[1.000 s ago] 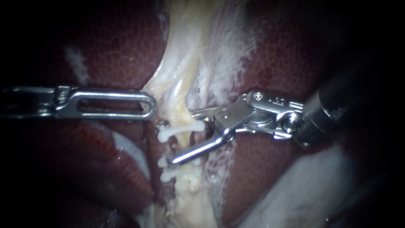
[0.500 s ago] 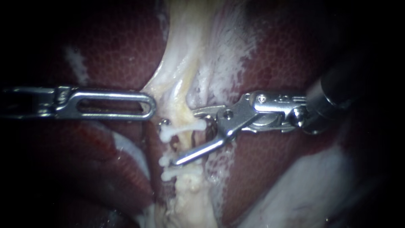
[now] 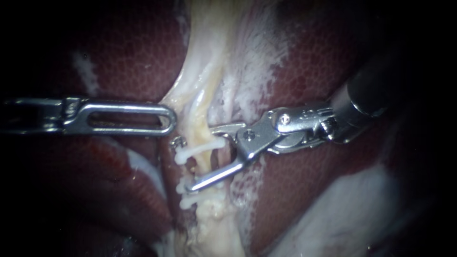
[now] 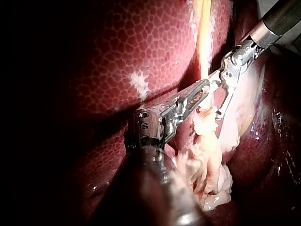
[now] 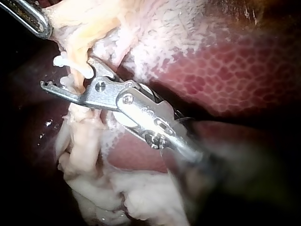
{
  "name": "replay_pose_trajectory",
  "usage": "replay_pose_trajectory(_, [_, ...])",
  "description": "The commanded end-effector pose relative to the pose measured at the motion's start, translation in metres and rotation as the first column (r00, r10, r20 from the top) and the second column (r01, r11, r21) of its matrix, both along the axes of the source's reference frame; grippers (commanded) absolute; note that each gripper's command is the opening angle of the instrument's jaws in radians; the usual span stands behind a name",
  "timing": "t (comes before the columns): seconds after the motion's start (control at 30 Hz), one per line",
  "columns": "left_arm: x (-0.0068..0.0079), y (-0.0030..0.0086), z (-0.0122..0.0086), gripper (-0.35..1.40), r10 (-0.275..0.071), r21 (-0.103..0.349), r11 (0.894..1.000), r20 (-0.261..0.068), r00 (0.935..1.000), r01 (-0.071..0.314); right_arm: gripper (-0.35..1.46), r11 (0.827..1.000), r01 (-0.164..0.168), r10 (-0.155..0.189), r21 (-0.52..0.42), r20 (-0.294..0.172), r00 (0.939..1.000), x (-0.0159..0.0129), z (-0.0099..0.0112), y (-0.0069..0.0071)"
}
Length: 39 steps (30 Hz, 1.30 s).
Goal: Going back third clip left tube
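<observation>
A pale yellowish tube (image 3: 203, 141) runs down the middle between dark red liver lobes (image 3: 119, 57). Three white clips sit across it, one higher (image 3: 196, 150) and two close together lower down (image 3: 186, 202). My right instrument (image 3: 200, 157) straddles the tube between those clips with its jaws open, one on each side; the right wrist view shows the same (image 5: 67, 72). My left instrument (image 3: 170, 119) lies level, its slotted jaws shut on the edge of the pale tissue (image 3: 183, 97) beside the tube. The left wrist view shows this grip (image 4: 203, 88).
Frayed white tissue (image 3: 247, 81) spreads over the liver right of the tube. A pale smooth flap (image 3: 342, 209) lies at the lower right. Ragged pale tissue (image 4: 207, 169) hangs below the clips in the left wrist view.
My right instrument's shaft has swung upward and its open jaws have slid slightly left along with the clipped tube. My left instrument has stayed where it was.
</observation>
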State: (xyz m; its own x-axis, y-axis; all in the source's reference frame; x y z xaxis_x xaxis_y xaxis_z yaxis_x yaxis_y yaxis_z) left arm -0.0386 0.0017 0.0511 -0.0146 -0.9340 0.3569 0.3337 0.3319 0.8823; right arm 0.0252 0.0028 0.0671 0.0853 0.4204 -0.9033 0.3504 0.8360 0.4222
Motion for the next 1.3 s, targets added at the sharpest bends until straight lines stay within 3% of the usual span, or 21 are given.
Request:
replay_pose_trajectory(0.03, [0.0000,0.0000,0.0000,-0.35,0.000,0.000,1.000,0.000,1.0000,0.000,0.60,1.000,-0.001,0.001,0.000,0.001,1.0000,-0.0001,0.0002,0.0001])
replay_pose_trajectory(0.4, [0.0001,-0.0001,-0.0001,-0.35,0.000,0.000,1.000,0.000,1.0000,0.000,0.60,1.000,-0.027,0.027,0.000,0.023,0.9994,-0.0033,0.0012,0.0012])
replay_pose_trajectory(0.63, [0.0001,-0.0001,-0.0001,-0.35,0.000,0.000,1.000,0.000,1.0000,0.000,0.60,1.000,-0.025,0.025,-0.006,0.024,0.9994,-0.0049,0.0009,0.0009])
replay_pose_trajectory(0.87, [0.0001,-0.0001,0.0000,-0.35,0.000,0.000,1.000,0.000,1.0000,0.000,0.60,0.999,-0.041,0.040,0.013,0.053,0.9978,-0.0084,-0.0007,0.0006])
replay_pose_trajectory(1.13, [0.0000,-0.0002,0.0003,-0.35,0.000,-0.002,1.000,-0.001,1.0000,0.000,0.60,0.997,-0.073,0.070,0.026,0.108,0.9918,-0.0148,-0.0029,0.0018])
replay_pose_trajectory(1.3, [-0.0002,-0.0003,0.0007,-0.35,0.000,-0.004,1.000,-0.001,1.0000,0.000,0.60,0.994,-0.101,0.096,0.032,0.133,0.9864,-0.0165,-0.0040,0.0024])
